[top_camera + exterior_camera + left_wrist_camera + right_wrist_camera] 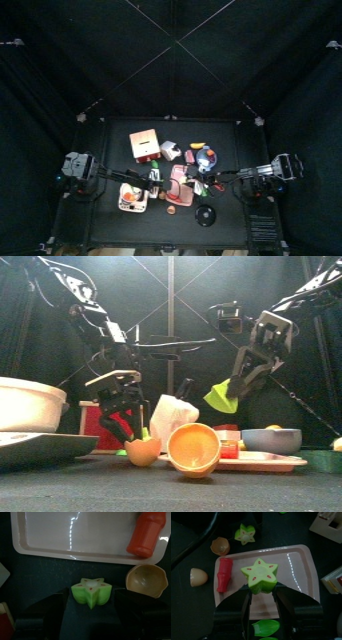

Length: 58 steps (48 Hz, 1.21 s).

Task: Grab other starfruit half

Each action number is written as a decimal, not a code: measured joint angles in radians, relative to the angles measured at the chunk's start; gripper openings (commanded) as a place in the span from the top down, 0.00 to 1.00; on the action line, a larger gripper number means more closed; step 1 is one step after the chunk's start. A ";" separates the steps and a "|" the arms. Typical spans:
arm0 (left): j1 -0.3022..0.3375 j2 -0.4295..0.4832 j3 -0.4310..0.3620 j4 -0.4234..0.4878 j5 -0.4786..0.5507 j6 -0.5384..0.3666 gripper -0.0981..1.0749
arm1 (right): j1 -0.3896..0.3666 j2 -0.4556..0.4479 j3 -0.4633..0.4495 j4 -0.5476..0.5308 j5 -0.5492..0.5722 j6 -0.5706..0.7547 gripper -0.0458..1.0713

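Hovering low over the black worktop [40, 577], the left gripper [90, 604] has its fingers spread wide on either side of the green, five-ridged starfruit half [91, 592], which stands cut face up just beside the pale plastic tray [67, 542] and near an orange egg-shaped shell half [147, 579]. The fruit looks light, waxy and firm, so I judge a gentle squeeze across two opposite ridges, low on the body, would hold best. Further right, the right gripper [261, 592] is raised over the tray, its fingers clamped on the second green starfruit half [260, 574].
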 measured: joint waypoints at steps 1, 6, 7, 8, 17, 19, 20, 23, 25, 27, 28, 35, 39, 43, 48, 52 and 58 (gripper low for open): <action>0.000 0.000 -0.002 -0.002 0.002 0.000 0.11 | 0.000 0.000 0.000 0.000 0.000 0.000 0.42; 0.000 0.000 0.000 -0.002 0.002 0.000 0.11 | 0.000 0.002 0.000 0.000 0.000 0.000 0.42; 0.000 -0.002 -0.002 -0.002 0.000 0.000 0.11 | 0.000 0.000 0.000 0.000 0.000 0.002 0.42; 0.000 0.000 0.000 0.000 0.002 0.000 0.12 | 0.000 0.000 0.000 0.000 0.000 0.000 0.42; 0.000 0.000 0.000 -0.002 0.000 0.000 0.22 | 0.000 0.000 0.000 0.000 0.000 0.000 0.42; 0.000 0.000 -0.002 0.000 0.000 0.000 0.25 | 0.002 0.000 0.000 0.000 0.000 0.002 0.42; 0.000 -0.002 -0.002 -0.002 0.000 0.000 0.26 | 0.002 0.000 0.000 0.000 0.000 0.000 0.42; 0.000 0.000 -0.002 -0.002 0.002 0.000 0.30 | 0.002 0.002 0.000 0.000 0.000 0.000 0.42; 0.002 0.000 0.000 -0.002 0.000 0.000 0.32 | 0.002 0.002 0.002 0.000 0.000 0.000 0.42; 0.000 0.000 0.000 -0.002 0.002 0.000 0.33 | 0.002 0.002 0.000 0.000 0.000 0.000 0.42; 0.002 0.000 0.000 -0.002 0.002 0.000 0.34 | 0.002 0.002 0.000 0.002 0.000 0.002 0.42; 0.002 -0.014 0.000 -0.002 0.015 0.000 0.34 | 0.002 0.006 0.000 0.012 0.003 0.000 0.42; 0.000 -0.040 0.000 -0.006 0.017 0.000 0.34 | 0.002 0.006 0.000 0.023 0.015 0.002 0.42; -0.006 -0.069 0.000 -0.009 0.018 0.000 0.34 | 0.003 0.006 -0.009 0.040 0.032 0.002 0.42; -0.020 -0.092 0.000 -0.020 0.017 0.000 0.34 | 0.005 0.006 -0.028 0.074 0.060 0.002 0.42; -0.026 -0.100 0.000 -0.031 0.015 0.000 0.34 | 0.005 0.011 -0.043 0.107 0.086 0.000 0.42; -0.031 -0.107 0.000 -0.037 0.000 -0.002 0.34 | 0.011 0.035 -0.058 0.178 0.123 0.002 0.42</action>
